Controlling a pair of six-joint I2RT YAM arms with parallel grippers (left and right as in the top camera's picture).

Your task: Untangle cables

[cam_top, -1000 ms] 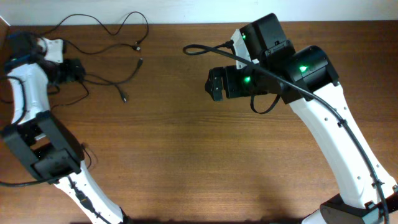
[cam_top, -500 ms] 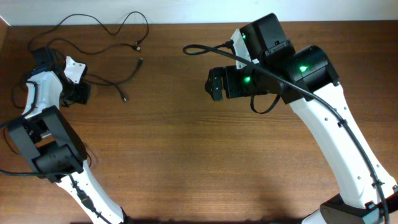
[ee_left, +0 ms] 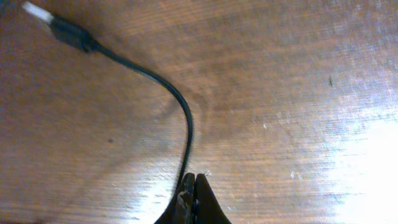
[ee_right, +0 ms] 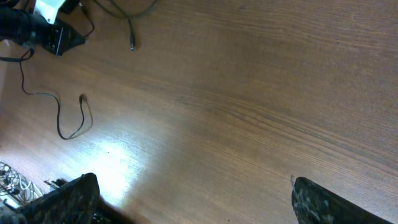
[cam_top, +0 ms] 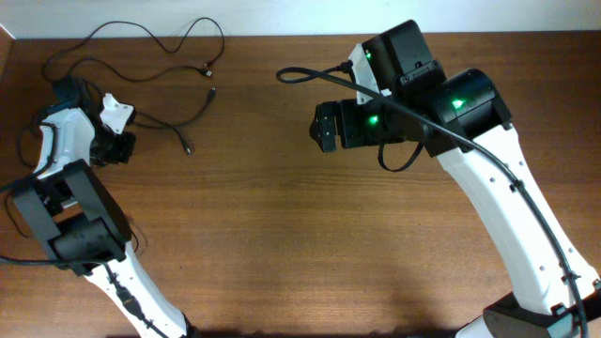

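Note:
The cables [cam_top: 160,70] are thin black cords tangled at the table's back left, with small plugs [cam_top: 189,148] at their loose ends. My left gripper [cam_top: 124,143] sits at the tangle's left side. In the left wrist view one cable [ee_left: 177,102] curves down from its plug [ee_left: 65,30] into the left edge of the fingertips, and the left gripper [ee_left: 194,183] is shut beside it there. My right gripper [cam_top: 321,127] hovers over the middle of the table, well clear of the cords. Its fingers [ee_right: 336,202] stand wide open around bare wood.
A thick black robot cable [cam_top: 310,75] arcs off the right arm. The table's left edge [cam_top: 7,56] lies close to the tangle. In the right wrist view a thin cord loop [ee_right: 68,121] lies just below the left gripper, near clutter off the table edge [ee_right: 18,180].
My left gripper has swung forward from the back left corner onto the tangle's left side and closed from wide open to shut. The right arm has not moved.

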